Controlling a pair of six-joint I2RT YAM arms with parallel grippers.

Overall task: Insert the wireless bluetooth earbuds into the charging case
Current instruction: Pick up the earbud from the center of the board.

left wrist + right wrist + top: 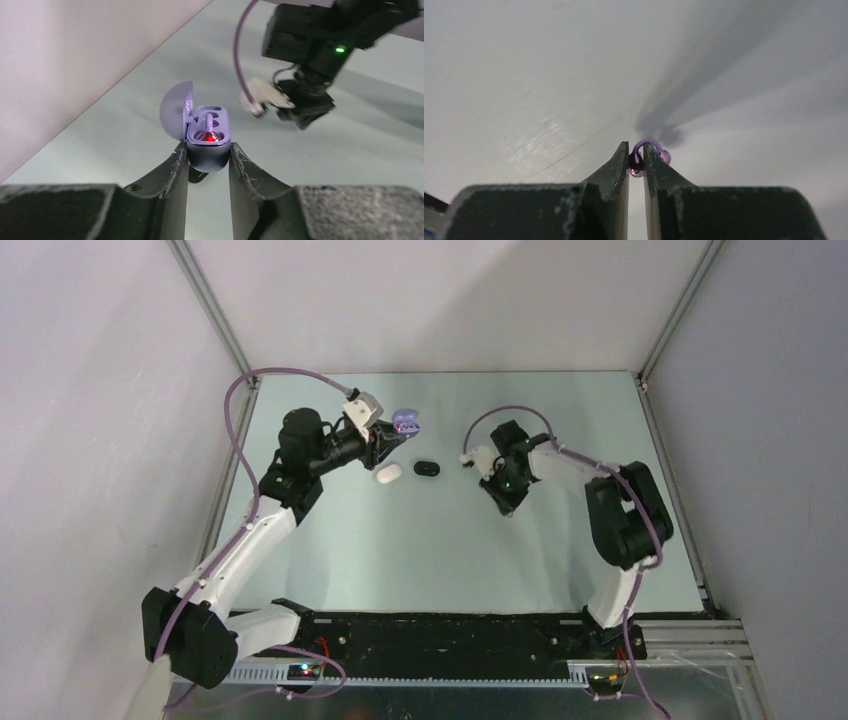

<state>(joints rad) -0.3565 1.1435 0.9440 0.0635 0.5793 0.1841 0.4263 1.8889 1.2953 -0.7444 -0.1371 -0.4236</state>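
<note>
White case [388, 474] and black case [427, 468] obstruct the mid-table path beside the left gripper [208, 152]. The nearer table [420, 560] surface is open.

The charging case [207, 135] at the centre of the left wrist view was lavender inside, its lower shell a darker grey-blue, with a red glow in its tray; the earbud [665, 156] at the centre of the right wrist view was glossy lavender; in the top view, mid-frame, sat a white case [388, 474] and a black case [427, 468]; the table [450, 550] was pale mint; the arms [245, 545] were white and black, their cables [290, 369] purple.
</note>
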